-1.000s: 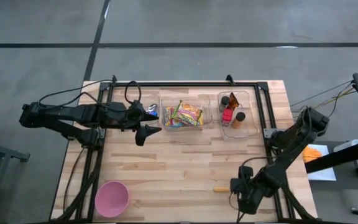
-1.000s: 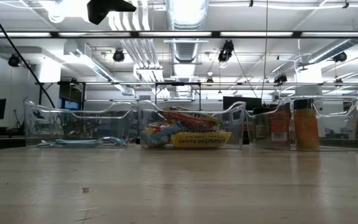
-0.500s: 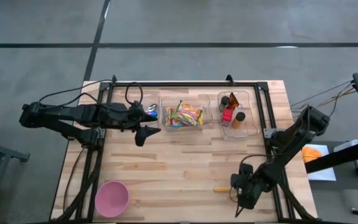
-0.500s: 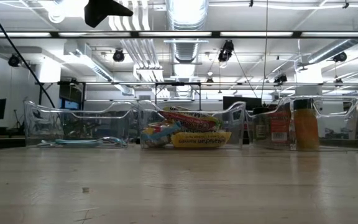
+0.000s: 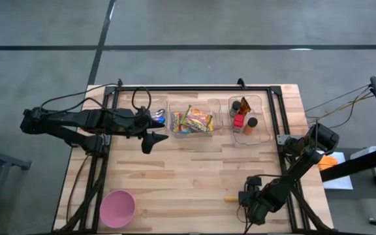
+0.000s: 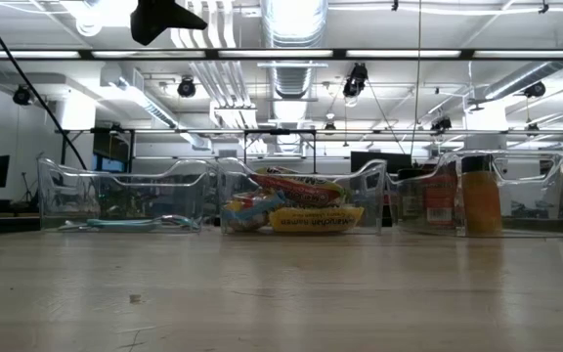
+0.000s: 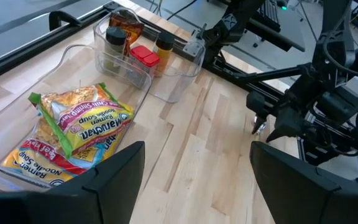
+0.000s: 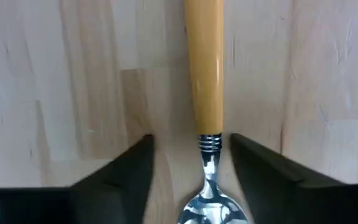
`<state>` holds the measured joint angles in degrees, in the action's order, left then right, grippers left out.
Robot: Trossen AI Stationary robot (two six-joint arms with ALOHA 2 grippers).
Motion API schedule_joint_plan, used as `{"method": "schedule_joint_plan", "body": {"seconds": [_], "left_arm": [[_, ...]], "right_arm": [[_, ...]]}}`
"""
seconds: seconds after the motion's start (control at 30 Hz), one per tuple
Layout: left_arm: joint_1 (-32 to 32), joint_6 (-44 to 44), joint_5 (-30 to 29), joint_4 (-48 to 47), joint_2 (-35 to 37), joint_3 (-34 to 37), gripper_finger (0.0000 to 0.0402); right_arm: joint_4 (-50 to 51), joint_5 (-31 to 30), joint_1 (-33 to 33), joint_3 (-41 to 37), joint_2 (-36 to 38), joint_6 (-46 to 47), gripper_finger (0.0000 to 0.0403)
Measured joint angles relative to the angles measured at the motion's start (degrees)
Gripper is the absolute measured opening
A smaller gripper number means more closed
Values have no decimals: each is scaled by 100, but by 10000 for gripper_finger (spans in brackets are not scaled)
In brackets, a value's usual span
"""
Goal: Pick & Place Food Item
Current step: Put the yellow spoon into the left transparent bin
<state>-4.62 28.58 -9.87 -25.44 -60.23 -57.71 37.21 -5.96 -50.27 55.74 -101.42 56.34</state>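
A spoon point(image 8: 205, 74) with an orange handle and a metal bowl lies flat on the wooden table near its front right; only the handle end point(image 5: 231, 198) shows from above. My right gripper point(image 8: 191, 142) points down over it, open. One finger stands on each side of the spoon's neck, with a gap to it on both sides. Noodle packets point(image 7: 82, 121) lie in the middle clear bin point(image 5: 172, 108). My left gripper point(image 7: 191, 186) hovers open above the table beside that bin, with nothing between its fingers.
A clear bin point(image 5: 260, 104) with spice jars stands at the far right. Another clear bin point(image 6: 115, 196) stands left of the noodle bin. A pink bowl point(image 5: 117, 207) sits at the near left corner. Bare wood lies between the bins and the spoon.
My right gripper has gone down toward the spoon and a little toward the table's left.
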Motion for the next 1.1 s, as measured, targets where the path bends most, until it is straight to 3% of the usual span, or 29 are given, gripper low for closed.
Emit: {"method": "schedule_joint_plan", "body": {"seconds": [0.23,0.3,0.8,0.97,1.1], "left_arm": [[0,2,2,-31,0,0,300],[0,1,4,-30,0,0,300],[0,166,102,-88,0,0,300],[4,720,739,-67,-86,0,300],[4,1158,1551,-24,-424,-120,300]], "right_arm": [[34,-46,8,-76,68,49,53],[16,-45,10,-97,131,53,28],[229,-326,-10,-67,904,619,28],[447,-305,15,207,1262,209,28],[1303,-300,185,737,1424,-326,27]]}}
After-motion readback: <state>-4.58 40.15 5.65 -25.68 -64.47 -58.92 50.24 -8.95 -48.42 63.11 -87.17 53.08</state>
